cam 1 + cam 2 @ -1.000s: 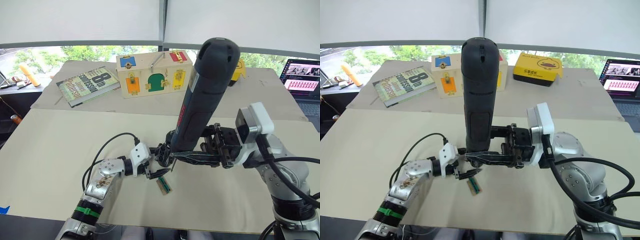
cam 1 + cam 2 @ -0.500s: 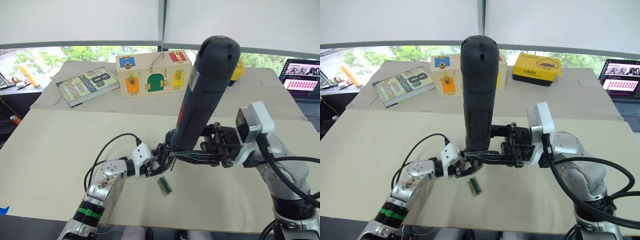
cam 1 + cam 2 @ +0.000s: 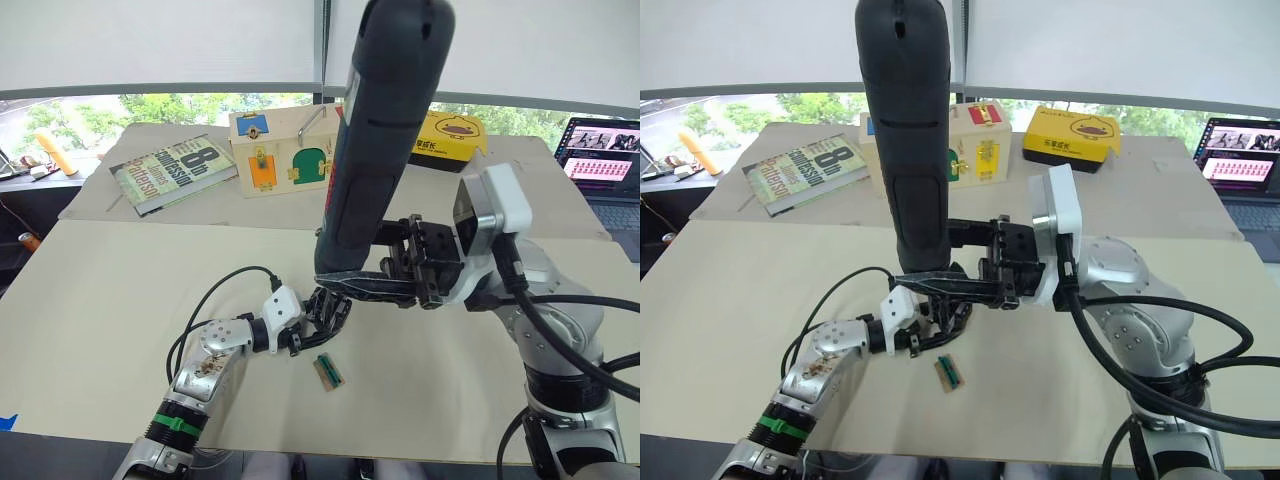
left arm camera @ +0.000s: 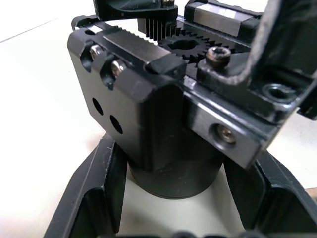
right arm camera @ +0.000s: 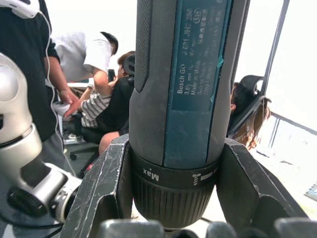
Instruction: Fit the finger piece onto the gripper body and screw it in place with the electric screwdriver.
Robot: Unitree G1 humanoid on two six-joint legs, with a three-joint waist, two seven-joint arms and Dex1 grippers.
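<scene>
R gripper is clamped on the electric screwdriver at its lower collar; the tool stands nearly upright, leaning slightly right at the top, approx. centre of the table. In the right wrist view both fingers press the ribbed collar marked "Max". L gripper is closed around the gripper body, held just above the table surface directly below the screwdriver's lower end. In the left wrist view the body's gear teeth, rack and screw heads face the camera, w/ the L fingers bracketing its round base. Finger piece: cannot be told apart from the other black parts at the body. A small green-and-tan block lies flat on the table, near side of the L gripper, not touching it. Far side of table: book at left, wooden latch box centre, yellow box to its right, laptop at far right.
</scene>
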